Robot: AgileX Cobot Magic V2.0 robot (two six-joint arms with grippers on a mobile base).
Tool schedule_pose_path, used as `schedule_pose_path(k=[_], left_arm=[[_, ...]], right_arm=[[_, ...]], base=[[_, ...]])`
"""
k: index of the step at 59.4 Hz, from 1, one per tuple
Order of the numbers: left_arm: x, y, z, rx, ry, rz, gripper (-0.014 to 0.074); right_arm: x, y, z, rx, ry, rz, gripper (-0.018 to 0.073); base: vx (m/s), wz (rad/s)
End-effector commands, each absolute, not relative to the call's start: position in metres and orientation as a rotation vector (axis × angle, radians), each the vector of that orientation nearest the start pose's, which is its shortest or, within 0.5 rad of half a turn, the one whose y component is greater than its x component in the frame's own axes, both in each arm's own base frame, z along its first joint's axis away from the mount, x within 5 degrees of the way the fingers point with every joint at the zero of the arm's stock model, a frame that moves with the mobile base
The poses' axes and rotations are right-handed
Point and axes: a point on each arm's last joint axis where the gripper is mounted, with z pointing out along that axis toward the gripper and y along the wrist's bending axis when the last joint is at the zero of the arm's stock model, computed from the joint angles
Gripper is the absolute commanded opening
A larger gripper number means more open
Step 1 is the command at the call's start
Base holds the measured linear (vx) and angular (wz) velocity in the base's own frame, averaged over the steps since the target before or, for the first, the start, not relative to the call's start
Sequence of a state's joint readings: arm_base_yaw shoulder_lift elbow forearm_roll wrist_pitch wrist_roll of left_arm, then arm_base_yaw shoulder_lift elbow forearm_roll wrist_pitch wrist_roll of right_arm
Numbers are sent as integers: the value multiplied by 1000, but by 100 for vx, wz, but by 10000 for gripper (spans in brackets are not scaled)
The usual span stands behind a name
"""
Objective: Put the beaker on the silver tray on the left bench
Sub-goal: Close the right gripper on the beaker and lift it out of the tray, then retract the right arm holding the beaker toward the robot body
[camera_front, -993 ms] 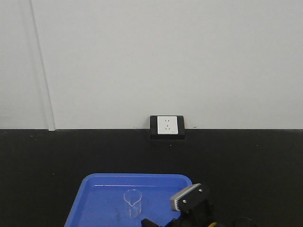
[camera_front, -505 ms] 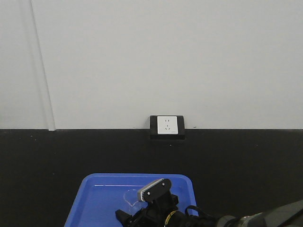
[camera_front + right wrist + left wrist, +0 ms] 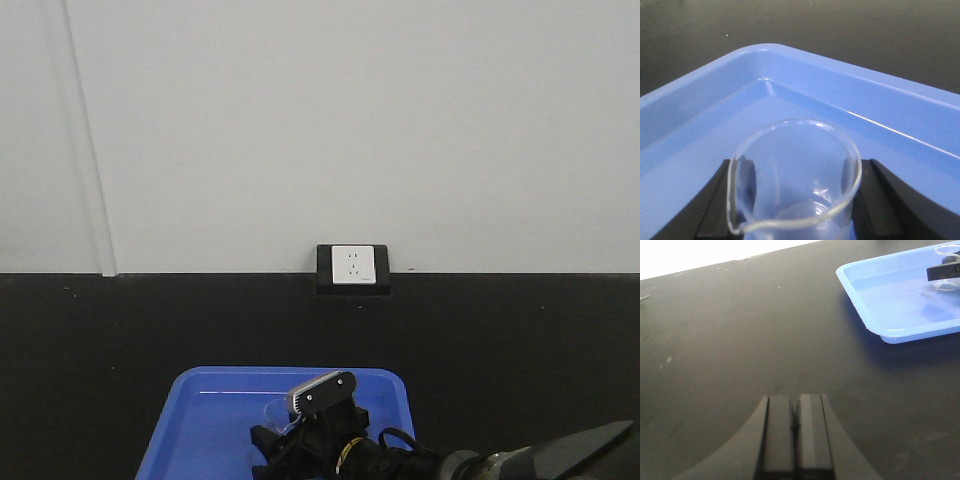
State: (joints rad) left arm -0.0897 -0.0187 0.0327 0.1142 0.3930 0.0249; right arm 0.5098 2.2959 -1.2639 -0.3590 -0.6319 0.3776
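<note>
Front view, wall socket [image 3: 352,265]: just below centre, on the line where the white wall meets the black panel.
Front view, blue tray [image 3: 200,390]: at 6 o'clock, cut off by the lower edge.
Front view, right gripper [image 3: 275,442]: low over the tray, with its grey-topped camera housing [image 3: 322,390] above it. The spread of the fingers is hidden here.
Front view, beaker [image 3: 272,410]: a faint clear rim in the tray, at 8 o'clock of the housing.
Left wrist view, left gripper [image 3: 795,399]: at 6 o'clock, fingers pressed flat together, nothing between them, over the bare black bench [image 3: 740,340].
Left wrist view, tray [image 3: 875,305]: at 2 o'clock, well apart from the left gripper.
Left wrist view, glass [image 3: 946,284]: upright in the tray's far part, partly behind a black finger [image 3: 942,272].
Right wrist view, beaker [image 3: 795,210]: at 6 o'clock, upright, near a rounded corner of the tray [image 3: 760,50].
Right wrist view, right gripper [image 3: 796,162]: one black finger at 9 o'clock of the glass and one at 3 o'clock, spread to about its width. Whether they press on it cannot be told.
</note>
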Motion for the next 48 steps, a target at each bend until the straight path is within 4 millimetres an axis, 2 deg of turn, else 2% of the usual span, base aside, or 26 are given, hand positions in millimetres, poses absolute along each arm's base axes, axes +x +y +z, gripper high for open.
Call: schedule_pose_path(k=[1,9,16,22,27,28,38,48], left_arm=[[54,-2,169,182,1809,56,1],[54,-2,169,182,1809,56,1],[54,-2,169,182,1809,56,1],[54,-2,169,182,1809,56,1],[54,-2,169,182,1809,56,1],[54,-2,169,182,1809,56,1],[54,-2,169,182,1809,56,1],[54,-2,169,182,1809,56,1]], right_arm=[[399,247,148,-549,1704,639,-20],[383,234,187,-597,1757,557,-17],[359,211,226,-582,1843,451,-15],[327,184,252,-562,1892,384,-15],[292,159,277,-527,1857,371,-15],[290,156,279,-520,1854,371,-15],[218,104,296,-434,1784,353,-14],[158,58,291,-334,1739,255,-14]], base=[[0,0],[0,0],[0,0],[0,0],[0,0],[0,0],[0,0],[0,0]])
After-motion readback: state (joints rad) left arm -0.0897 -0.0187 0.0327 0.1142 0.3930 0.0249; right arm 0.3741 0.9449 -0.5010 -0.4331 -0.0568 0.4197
